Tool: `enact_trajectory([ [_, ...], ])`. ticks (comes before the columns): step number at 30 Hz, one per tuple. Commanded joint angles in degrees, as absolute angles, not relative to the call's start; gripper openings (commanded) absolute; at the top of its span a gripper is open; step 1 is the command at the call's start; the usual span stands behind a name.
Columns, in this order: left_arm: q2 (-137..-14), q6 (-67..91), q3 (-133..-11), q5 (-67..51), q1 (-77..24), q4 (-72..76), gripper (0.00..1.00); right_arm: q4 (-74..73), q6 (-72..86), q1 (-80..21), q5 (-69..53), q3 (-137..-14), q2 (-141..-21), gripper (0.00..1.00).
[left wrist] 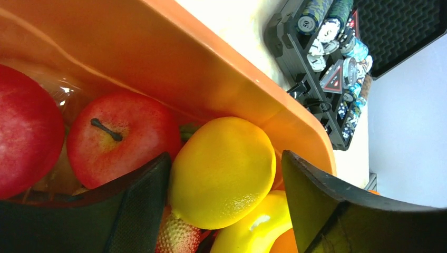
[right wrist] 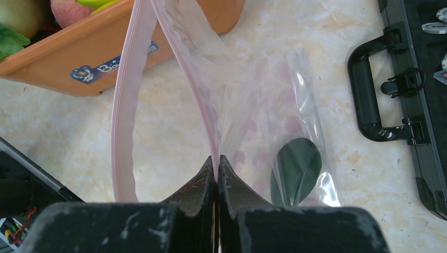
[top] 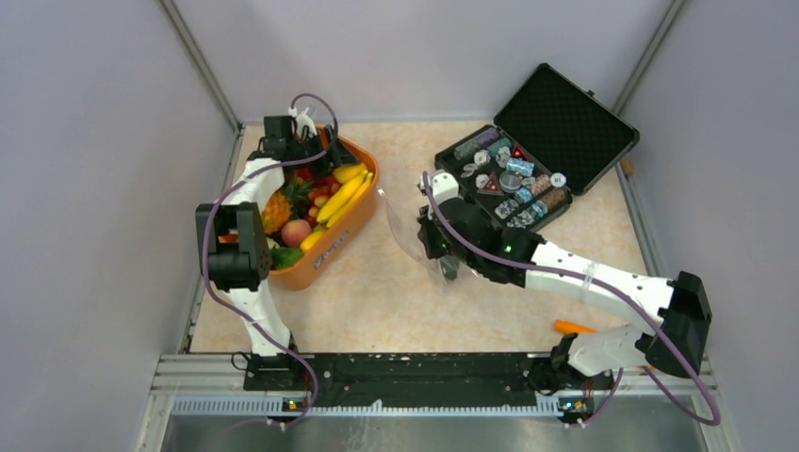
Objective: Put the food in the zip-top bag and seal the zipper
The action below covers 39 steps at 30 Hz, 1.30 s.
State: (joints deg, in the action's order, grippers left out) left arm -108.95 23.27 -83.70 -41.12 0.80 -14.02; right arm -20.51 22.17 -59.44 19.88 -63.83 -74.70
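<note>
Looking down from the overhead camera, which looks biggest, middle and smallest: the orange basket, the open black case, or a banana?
Largest: the open black case. Next: the orange basket. Smallest by far: the banana inside it.

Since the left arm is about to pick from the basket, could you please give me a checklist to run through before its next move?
1. Yellow fruit between the left jaws: ok.
2. Left jaws closed on it: not ok, they stand open.
3. Red apple clear of the left jaws: cannot tell, it lies close beside one.
4. Right jaws pinching the zipper of the zip-top bag: ok.
5. Bag mouth open: ok, the pink strips are spread apart.
6. Mouth faces the orange basket: ok.
</note>
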Motion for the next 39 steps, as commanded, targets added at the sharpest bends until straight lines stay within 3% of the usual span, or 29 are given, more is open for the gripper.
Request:
enact_trajectory([
  [1, -108.4, 22.2, -83.8, -40.6, 1.2, -14.6, 0.74, -18.2, 22.6, -59.1, 20.4, -63.3, -72.6, 0.00],
  [5, -108.5, 21.2, -83.9, -43.8, 1.2, -15.7, 0.84, -18.1, 22.6, -59.0, 19.8, -63.3, -72.9, 0.00],
  [8, -110.5, 20.1, -85.4, -44.3, 1.1, -18.5, 0.74, -18.1, 22.7, -59.0, 19.5, -63.2, -72.7, 0.00],
  [14, -111.9, 14.4, -87.7, -44.4, 0.4, -25.0, 0.77, -18.4, 22.8, -59.0, 19.6, -62.9, -72.1, 0.00],
  [17, -111.5, 13.9, -88.0, -43.3, 0.4, -25.7, 0.56, -18.8, 22.7, -59.0, 19.7, -63.1, -72.0, 0.00],
  [23, -107.4, 16.3, -86.9, -40.1, 0.4, -23.7, 0.31, -19.4, 22.8, -59.0, 20.3, -63.2, -71.3, 0.00],
  [33, -97.4, 17.5, -79.9, -29.8, 0.6, -20.2, 0.14, -19.1, 23.0, -59.0, 20.3, -62.6, -71.4, 0.00],
  [39, -93.6, 18.2, -76.0, -28.2, 0.7, -19.6, 0.12, -19.1, 23.0, -59.1, 21.1, -62.3, -71.4, 0.00],
])
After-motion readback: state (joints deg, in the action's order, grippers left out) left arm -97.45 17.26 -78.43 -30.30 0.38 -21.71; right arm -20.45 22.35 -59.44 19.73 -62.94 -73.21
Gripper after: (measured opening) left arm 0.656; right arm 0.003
